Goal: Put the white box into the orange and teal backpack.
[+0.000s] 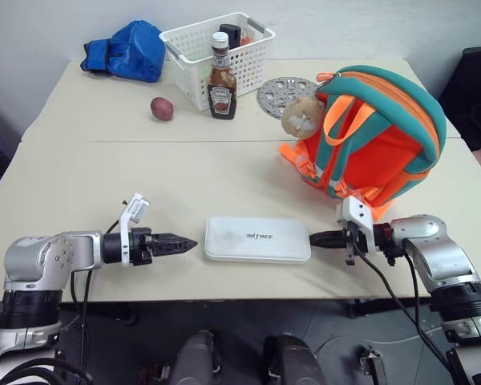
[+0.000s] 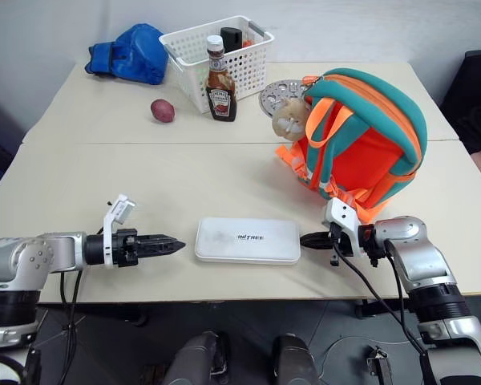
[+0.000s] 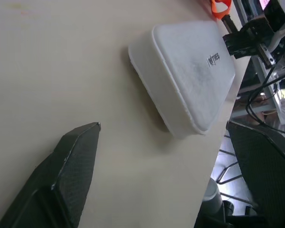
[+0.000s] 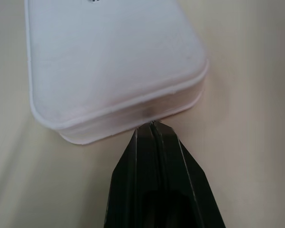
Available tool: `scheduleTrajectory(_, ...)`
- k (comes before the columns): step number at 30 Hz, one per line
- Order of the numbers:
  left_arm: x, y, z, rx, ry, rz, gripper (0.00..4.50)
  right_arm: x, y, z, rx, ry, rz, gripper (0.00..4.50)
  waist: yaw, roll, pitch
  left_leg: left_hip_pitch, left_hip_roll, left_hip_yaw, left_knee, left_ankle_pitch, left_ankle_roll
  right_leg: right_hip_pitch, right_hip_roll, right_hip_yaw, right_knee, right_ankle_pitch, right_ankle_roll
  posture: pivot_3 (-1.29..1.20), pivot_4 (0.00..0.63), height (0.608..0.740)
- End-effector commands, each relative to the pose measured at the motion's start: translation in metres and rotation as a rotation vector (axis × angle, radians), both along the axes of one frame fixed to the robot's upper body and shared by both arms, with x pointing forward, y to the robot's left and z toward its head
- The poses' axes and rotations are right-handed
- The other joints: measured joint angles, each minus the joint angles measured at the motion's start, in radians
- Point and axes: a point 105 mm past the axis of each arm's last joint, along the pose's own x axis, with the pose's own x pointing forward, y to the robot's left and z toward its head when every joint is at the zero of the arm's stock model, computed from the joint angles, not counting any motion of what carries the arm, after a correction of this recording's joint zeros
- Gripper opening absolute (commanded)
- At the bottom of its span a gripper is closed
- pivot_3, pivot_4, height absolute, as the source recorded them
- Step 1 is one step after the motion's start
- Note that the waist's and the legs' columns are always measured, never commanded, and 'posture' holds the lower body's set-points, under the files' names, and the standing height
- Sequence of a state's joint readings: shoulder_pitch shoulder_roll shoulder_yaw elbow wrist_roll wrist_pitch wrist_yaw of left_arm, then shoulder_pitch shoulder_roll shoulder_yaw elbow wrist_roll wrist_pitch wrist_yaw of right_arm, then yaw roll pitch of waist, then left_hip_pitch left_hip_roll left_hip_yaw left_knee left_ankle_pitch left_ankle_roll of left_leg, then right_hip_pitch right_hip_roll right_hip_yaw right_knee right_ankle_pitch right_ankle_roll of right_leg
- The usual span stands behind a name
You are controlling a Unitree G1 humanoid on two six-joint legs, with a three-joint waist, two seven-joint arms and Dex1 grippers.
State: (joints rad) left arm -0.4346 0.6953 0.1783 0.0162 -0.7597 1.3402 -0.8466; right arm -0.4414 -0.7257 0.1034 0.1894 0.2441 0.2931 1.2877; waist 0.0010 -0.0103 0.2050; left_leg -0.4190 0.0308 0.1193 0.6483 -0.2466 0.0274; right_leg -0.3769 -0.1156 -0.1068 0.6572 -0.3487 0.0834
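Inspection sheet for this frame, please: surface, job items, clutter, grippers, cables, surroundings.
Surface: beige table, seam across its middle.
Job's things: white box flat near the front edge; orange and teal backpack upright behind it, to the right.
Clutter: ketchup bottle, white basket, potato, blue glove, perforated metal disc.
Grippers: left gripper open, short of the box; right gripper shut, tip at the box's end.
Cables: black leads along both arms.
Surroundings: pale wall.

Table (image 1: 104, 168): white box (image 1: 257, 239), backpack (image 1: 377, 132).
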Motion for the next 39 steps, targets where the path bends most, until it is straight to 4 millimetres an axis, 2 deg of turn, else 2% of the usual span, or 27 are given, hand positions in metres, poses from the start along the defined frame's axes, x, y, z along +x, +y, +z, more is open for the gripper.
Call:
scheduleTrajectory(1, 0.003, -0.015, 0.000, -0.048, 0.072, -0.036, 4.49, -0.004, 0.003, 0.007, -0.011, -0.037, 0.043, 0.00, 0.000, 0.000, 0.000, 0.000, 0.000, 0.000, 0.000, 0.000, 0.000, 0.000, 0.000, 0.000, 0.000, 0.000, 0.000, 0.00, 0.150, 0.740)
scheduleTrajectory(7, 0.010, -0.044, -0.001, -0.056, 0.108, -0.117, 4.49, -0.009, 0.007, 0.000, -0.024, -0.039, 0.061, 0.00, -0.001, -0.001, 0.000, 0.000, 0.000, 0.000, 0.000, 0.000, 0.000, 0.000, 0.000, 0.000, 0.000, 0.000, 0.000, 0.00, 0.150, 0.740)
scheduleTrajectory(13, 0.019, -0.059, 0.000, -0.062, 0.132, -0.160, 4.49, -0.013, 0.008, -0.005, -0.027, -0.039, 0.064, 0.00, 0.000, -0.001, -0.001, 0.000, 0.000, 0.000, 0.001, 0.000, 0.000, 0.000, 0.000, 0.001, 0.001, 0.000, 0.000, 0.00, 0.150, 0.740)
scheduleTrajectory(22, 0.032, -0.067, 0.010, -0.045, 0.085, -0.205, 4.49, -0.018, 0.009, -0.011, -0.029, -0.039, 0.062, 0.00, -0.002, -0.002, -0.001, 0.001, 0.000, 0.000, 0.001, 0.000, -0.001, 0.001, 0.001, 0.001, 0.001, 0.000, 0.000, 0.00, 0.150, 0.740)
scheduleTrajectory(28, 0.033, -0.074, 0.015, -0.053, 0.086, -0.256, 4.49, -0.022, 0.010, -0.013, -0.024, -0.034, 0.063, 0.00, -0.002, -0.002, -0.001, 0.000, 0.000, 0.000, 0.001, 0.000, -0.001, 0.001, 0.001, 0.001, 0.001, 0.000, 0.000, 0.00, 0.150, 0.740)
scheduleTrajectory(32, 0.033, -0.077, 0.015, -0.057, 0.085, -0.274, 3.62, -0.022, 0.011, -0.013, -0.021, -0.035, 0.063, 0.00, -0.002, -0.002, -0.001, 0.000, 0.000, 0.000, 0.001, 0.000, -0.001, 0.001, 0.001, 0.001, 0.001, 0.000, 0.000, 0.00, 0.150, 0.740)
scheduleTrajectory(37, 0.031, -0.076, 0.020, -0.085, 0.089, -0.285, 2.04, -0.024, 0.011, -0.013, -0.018, -0.033, 0.064, 0.00, -0.002, -0.003, -0.001, 0.000, 0.000, 0.000, 0.002, 0.000, -0.001, 0.001, 0.001, 0.001, 0.001, 0.000, 0.000, 0.00, 0.150, 0.740)
scheduleTrajectory(39, 0.030, -0.073, 0.020, -0.096, 0.088, -0.286, 1.59, -0.026, 0.011, -0.013, -0.017, -0.032, 0.065, 0.00, -0.002, -0.003, -0.002, 0.000, 0.000, 0.000, 0.002, 0.000, -0.001, 0.001, 0.001, 0.001, 0.001, 0.000, 0.000, 0.00, 0.150, 0.740)
